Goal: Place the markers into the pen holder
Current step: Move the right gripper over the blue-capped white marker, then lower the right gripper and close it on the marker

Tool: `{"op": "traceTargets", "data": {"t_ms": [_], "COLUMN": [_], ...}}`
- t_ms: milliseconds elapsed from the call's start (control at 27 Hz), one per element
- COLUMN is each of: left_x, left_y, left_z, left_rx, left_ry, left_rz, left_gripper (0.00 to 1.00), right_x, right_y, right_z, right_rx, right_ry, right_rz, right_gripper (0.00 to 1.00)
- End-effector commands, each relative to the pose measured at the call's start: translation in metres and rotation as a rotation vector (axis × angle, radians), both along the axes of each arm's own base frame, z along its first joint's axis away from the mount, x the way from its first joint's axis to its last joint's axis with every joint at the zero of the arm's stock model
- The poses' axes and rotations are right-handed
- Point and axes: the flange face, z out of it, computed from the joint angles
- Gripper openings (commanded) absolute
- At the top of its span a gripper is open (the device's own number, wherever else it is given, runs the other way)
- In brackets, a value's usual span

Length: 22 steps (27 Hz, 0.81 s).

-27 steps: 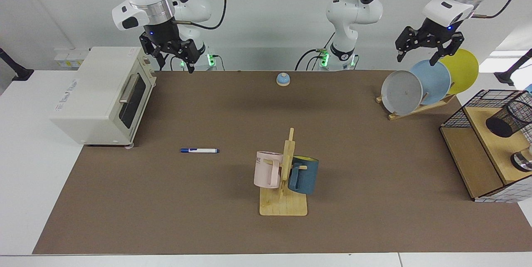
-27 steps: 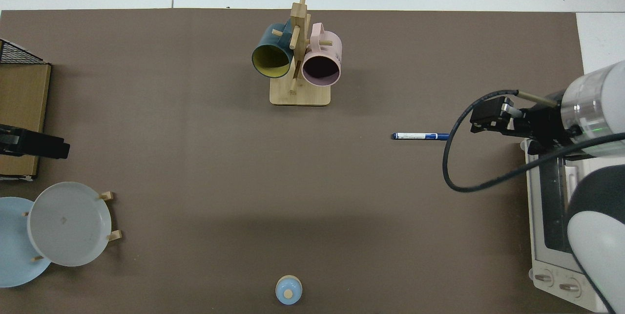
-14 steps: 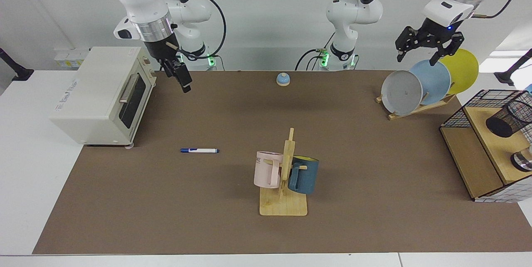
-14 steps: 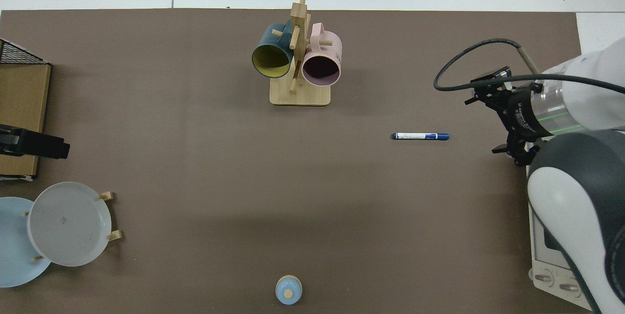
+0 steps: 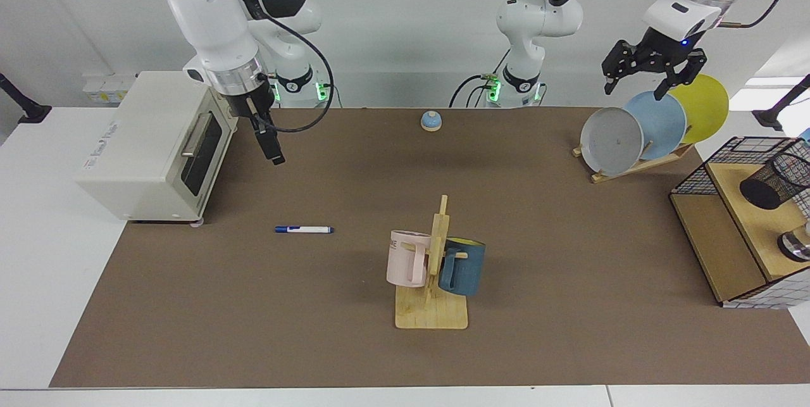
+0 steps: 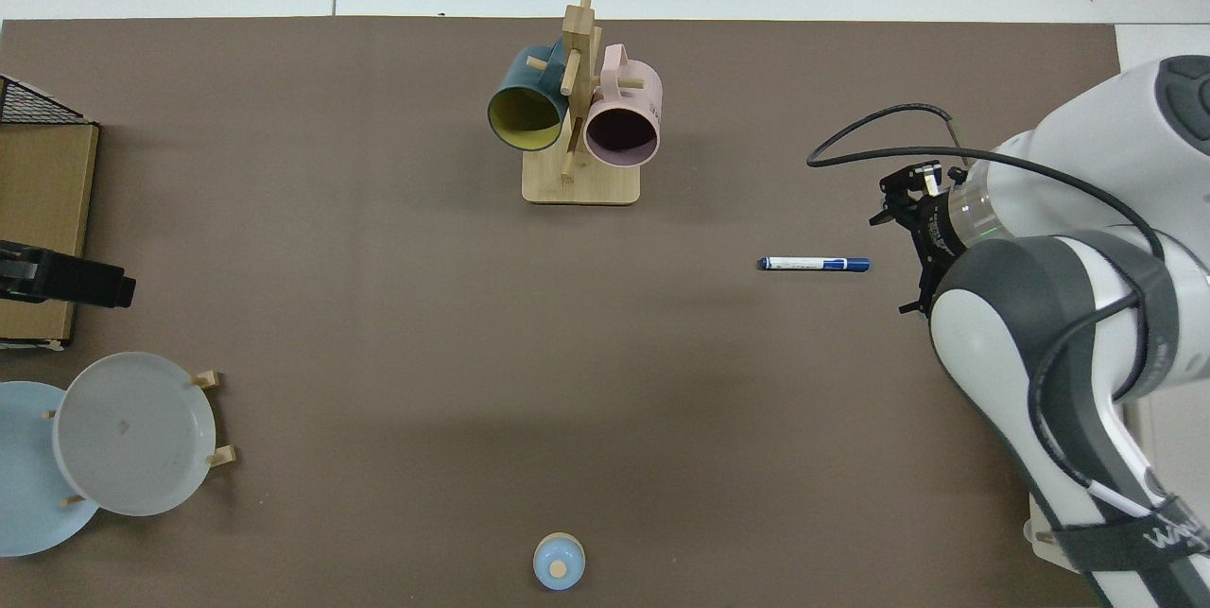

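Note:
The marker (image 5: 304,229) (image 6: 813,263), white with a dark blue cap, lies flat on the brown mat (image 5: 316,331), free of both grippers. My right gripper (image 5: 273,152) (image 6: 909,247) hangs above the mat beside the oven front, behind the marker and well apart from it. It is edge-on in the facing view; from above its fingers spread to both sides of the wrist, open and empty. The pen holder (image 5: 775,182), a black mesh cup, stands upright on the wooden shelf at the far side. My left gripper (image 5: 635,85) waits open above the plates.
A white toaster oven (image 5: 152,147) stands close to the right arm. A wooden mug rack (image 5: 433,306) with a pink and a blue mug stands mid-table. A plate rack (image 5: 633,166), a small bell (image 5: 431,121) and a wire-framed shelf (image 5: 709,166) stand further off.
The right arm has swung forward and down from behind the oven's corner, turning its gripper about the wrist and bringing it nearer the marker. The left arm and the marker have stayed put.

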Motion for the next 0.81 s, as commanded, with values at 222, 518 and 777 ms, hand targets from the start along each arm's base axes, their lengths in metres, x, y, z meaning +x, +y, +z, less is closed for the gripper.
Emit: {"op": "traceTargets", "data": {"t_ms": [222,518,777], "left_x": [-0.005,-0.005,-0.005], "left_y": [0.002,0.002,0.003], "left_z": [0.004,0.004,0.005], "left_rx": [0.01,0.01,0.012], "left_ry": [0.007,0.006,0.005], "left_rz": [0.008,0.007,0.008], "left_gripper": [1.0,1.0,1.0], "right_x": [0.023,0.029,0.033], "right_y": [-0.021,-0.009,-0.011], "right_z": [-0.043,-0.093,-0.133], "right_rx": [0.003,0.019,0.026], "right_ry": [-0.051,-0.067,-0.088], "right_rz": [-0.149,-0.241,-0.265], "right_gripper": [0.99,0.99,0.99]}}
